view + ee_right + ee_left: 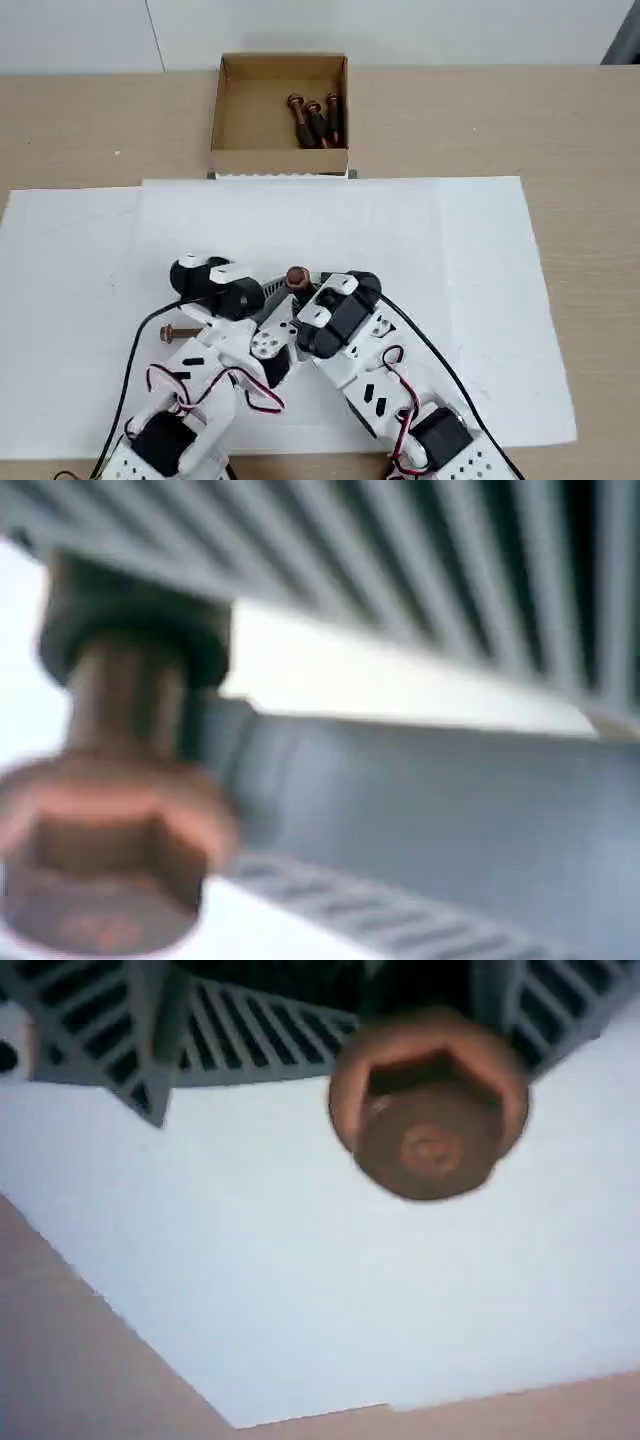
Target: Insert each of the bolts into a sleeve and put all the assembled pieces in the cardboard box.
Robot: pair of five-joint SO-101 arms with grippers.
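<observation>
**Two arms converge at the middle**

The left arm [205,375] and right arm [375,385] lean forward from the near edge and angle inward toward each other. The left gripper [278,292] and right gripper [312,290] sit just beside one another, wrists turned inward. Red and black cables [250,395] loop along both arms.

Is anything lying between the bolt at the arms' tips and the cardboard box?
Nothing visible. From the bolt to the box there is just the white sheet. The spare bolt lies farther from the box, off that path.
</observation>
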